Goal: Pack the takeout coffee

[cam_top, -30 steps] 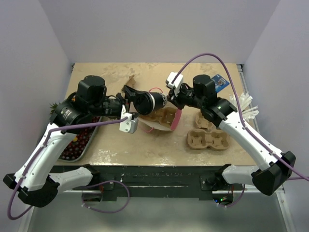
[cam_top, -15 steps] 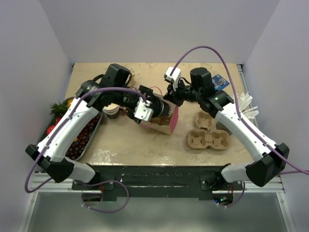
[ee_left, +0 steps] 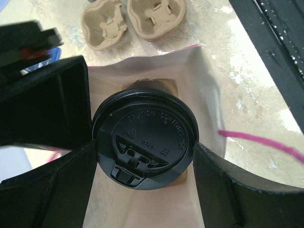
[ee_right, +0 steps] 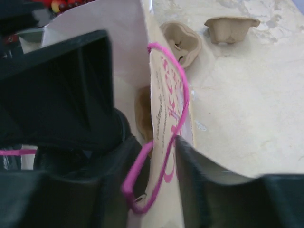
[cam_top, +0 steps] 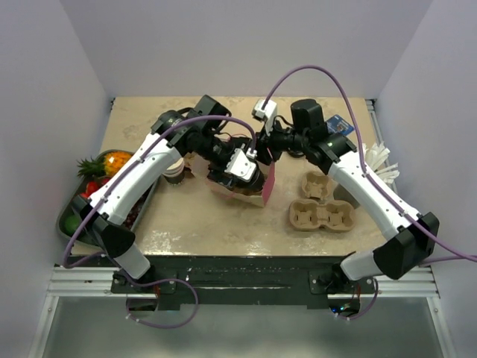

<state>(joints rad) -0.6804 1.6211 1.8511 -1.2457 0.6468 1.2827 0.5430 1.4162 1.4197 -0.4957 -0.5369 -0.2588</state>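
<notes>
Marbled beige table (cam_top: 186,224) runs from the arm bases at the bottom of the overhead view up to the back wall. Nearest you, at lower right, sit the empty pulp cup carriers (cam_top: 320,215). Just beyond them, mid-frame, stands the paper bag (cam_top: 266,185) with its pink handle (ee_right: 179,90).

Over the last second the takeout coffee (ee_left: 142,142), which was held tilted by the bag mouth, has come closer to upright and gone down inside the bag. In the left wrist view the bag's pale walls surround it. Your left fingers (ee_left: 223,185) clamp its lid from both sides. You cannot tell whether the cup's base rests on the brown cardboard beneath it. Your right fingers (ee_right: 199,175), pinched shut a moment ago, now stand parted with the bag's wall loose between them.

By the look of it the packing is nearly done and only the last lowering and the release remain. Your left arm arches from lower left over the bag with its wrist pointing down. Your right arm reaches in from the right to the bag's far rim.
</notes>
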